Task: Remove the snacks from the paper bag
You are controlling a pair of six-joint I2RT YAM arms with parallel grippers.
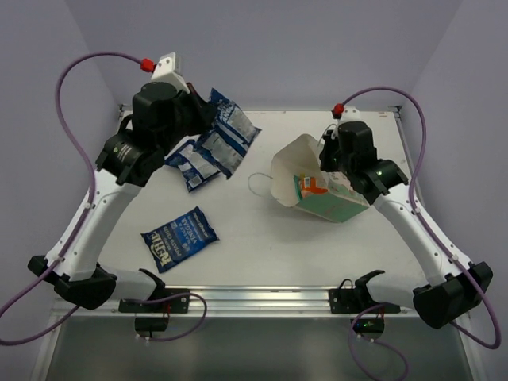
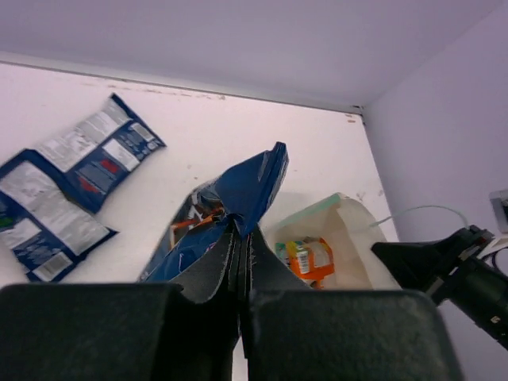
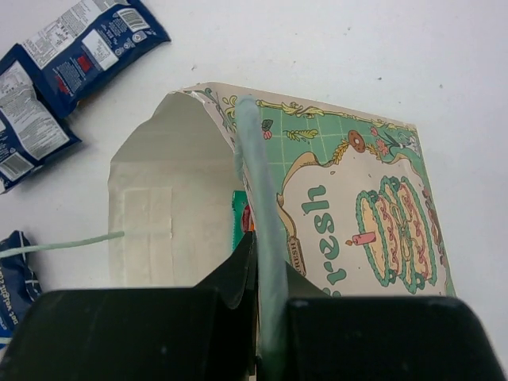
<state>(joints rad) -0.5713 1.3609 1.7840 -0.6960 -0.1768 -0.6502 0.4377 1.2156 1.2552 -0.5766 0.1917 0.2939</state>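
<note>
The paper bag (image 1: 340, 204) lies tipped on its side at the right, its mouth facing left. My right gripper (image 1: 328, 159) (image 3: 258, 238) is shut on the bag's upper wall at the rim. Inside the bag show an orange snack packet (image 1: 311, 187) (image 2: 305, 260) and the edge of a teal one (image 3: 236, 222). My left gripper (image 1: 205, 119) (image 2: 242, 234) is shut on a dark blue packet (image 2: 242, 186) (image 1: 232, 117), held above the back left of the table. Two blue-and-white packets (image 1: 218, 149) (image 1: 189, 168) lie under it. Another blue packet (image 1: 179, 237) lies near the front left.
The bag's thin string handle (image 1: 258, 184) loops onto the table left of its mouth. A raised rail (image 1: 254, 298) runs along the table's near edge. Purple walls close in the back and both sides.
</note>
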